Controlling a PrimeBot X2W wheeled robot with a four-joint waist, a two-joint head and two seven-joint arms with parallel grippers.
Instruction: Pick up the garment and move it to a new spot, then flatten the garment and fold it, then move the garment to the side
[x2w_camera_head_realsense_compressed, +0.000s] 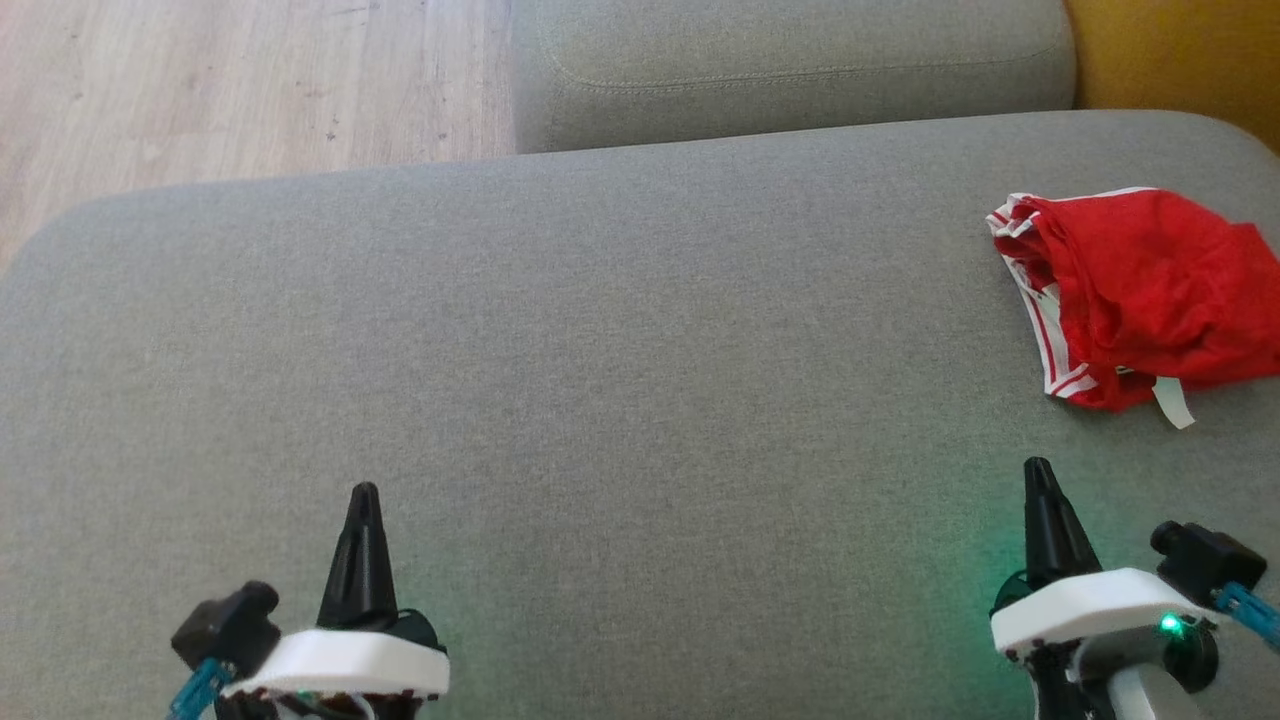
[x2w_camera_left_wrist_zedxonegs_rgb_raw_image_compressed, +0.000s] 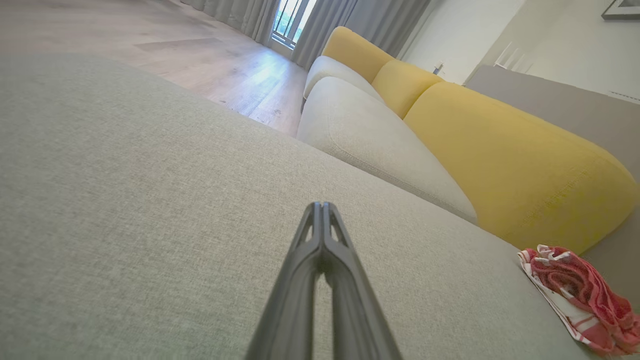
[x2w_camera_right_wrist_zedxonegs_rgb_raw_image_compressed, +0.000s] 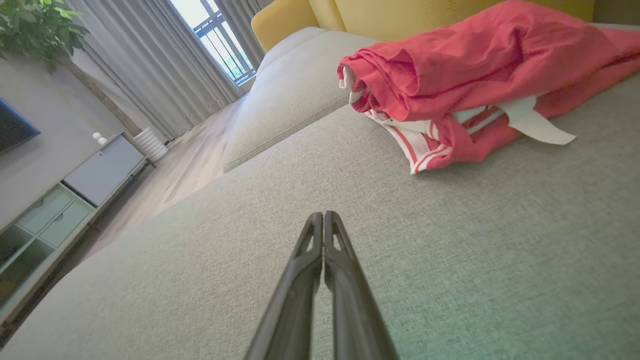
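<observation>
The garment, a red piece with white-striped trim, lies crumpled at the right edge of the head view, in the upper half of the frame, on the broad grey sofa cushion. A white tag sticks out from its lower edge. Nothing touches it.

The left end effector shows at the lower left of the head view, its two dark fingers pressed together into one point and clenched on nothing. It is well apart from the garment, with bare grey fabric between them. In the left wrist view its fingers meet at the tips above the cushion, and the garment sits at the lower right corner of that frame, below a yellow backrest.

The right end effector shows at the lower right of the head view, likewise clenched and empty, its tip pointing up the frame towards the garment and near it, not touching. A green light glows on its wrist. In the right wrist view the garment is in the upper right of the frame, beyond the closed fingertips.

A second grey cushion lies along the top of the head view, with wooden floor at the upper left.
</observation>
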